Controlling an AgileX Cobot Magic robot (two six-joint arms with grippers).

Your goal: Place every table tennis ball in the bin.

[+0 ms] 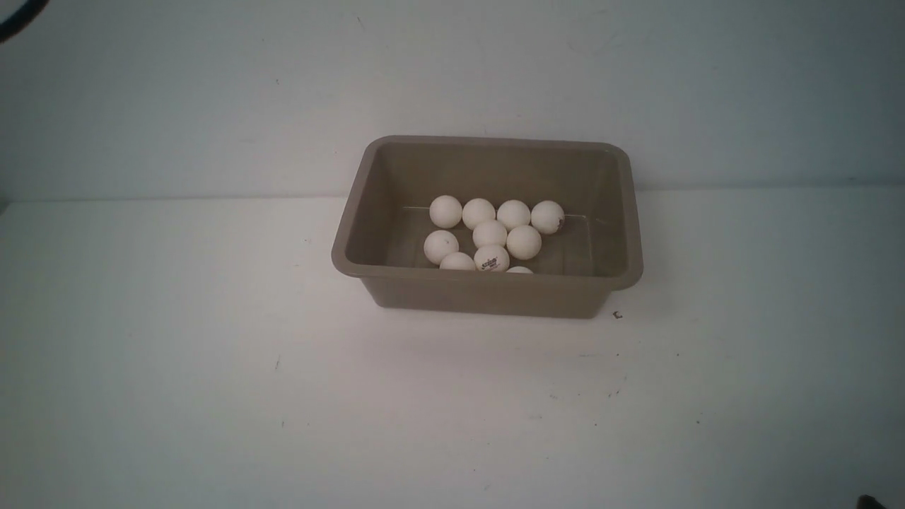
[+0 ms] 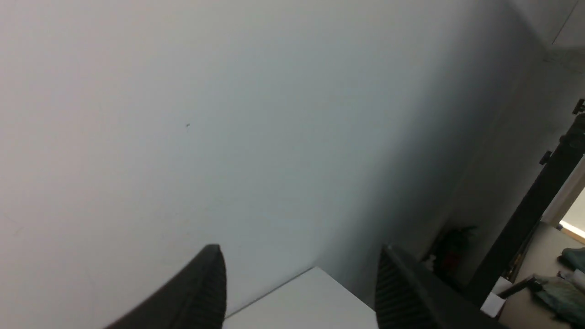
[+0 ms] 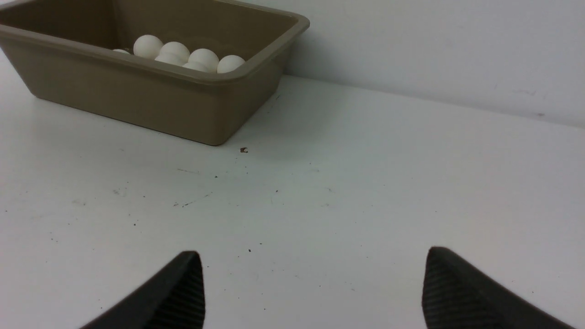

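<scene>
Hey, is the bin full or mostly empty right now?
Mostly empty: the bin holds one layer of table tennis balls clustered on its floor, well below the rim.

left gripper [image 2: 299, 278]: black ribbed tapered jaws | right gripper [image 3: 313, 285]: same

White table [image 1: 177, 367], bin [image 1: 488, 293] on top

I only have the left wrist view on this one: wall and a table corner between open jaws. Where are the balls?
Observer: All the table tennis balls I can see lie inside the bin; none shows on the table.
Operator: And the right arm?
Observer: The right gripper hangs over bare table, jaws wide apart and empty.
Operator: Anything else near the bin?
Observer: Only a small dark speck by its near right corner.
</scene>
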